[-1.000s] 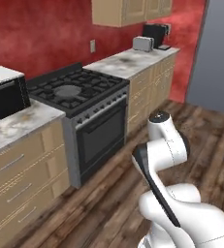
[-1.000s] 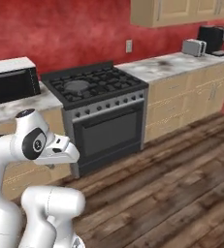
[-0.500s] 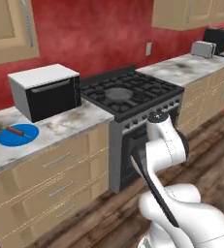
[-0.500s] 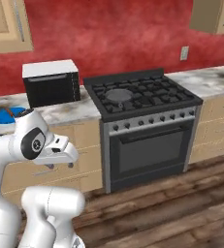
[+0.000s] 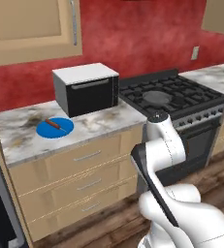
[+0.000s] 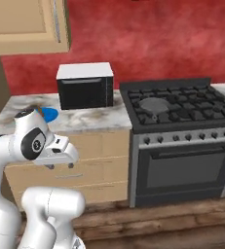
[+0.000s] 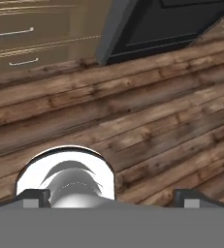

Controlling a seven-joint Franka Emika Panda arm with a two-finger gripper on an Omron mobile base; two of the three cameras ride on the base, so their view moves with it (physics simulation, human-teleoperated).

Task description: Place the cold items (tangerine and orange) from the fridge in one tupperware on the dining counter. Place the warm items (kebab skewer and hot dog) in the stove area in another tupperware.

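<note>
- Your gripper is aimed down at the wooden floor, its two fingertips spread wide apart with nothing between them.
- From the right base view, the gripper hangs low in front of the drawers, well below the surface.
- There's the kebab skewer: it lies on a round blue plate up on the marble surface, higher than your gripper, beyond it and well apart from it.
- The skewer sits slantwise across the plate, and the gripper isn't touching it.
- In the right base view a sliver of that blue plate peeks out above the arm's joint, above the gripper; the skewer is too small to make out there.
- Just beside the plate stands a microwave, white on top with a dark door, also above the gripper and further back.
- Past the microwave, over to the gripper's right, is the black stove with a round pan on a burner.
- The same pan sits on the stove in the left base view, level with the surface and well clear of the gripper.
- Ahead of the gripper, the hand view catches the dark oven door and the wooden drawer fronts beside it, both rising from the floor.
</note>
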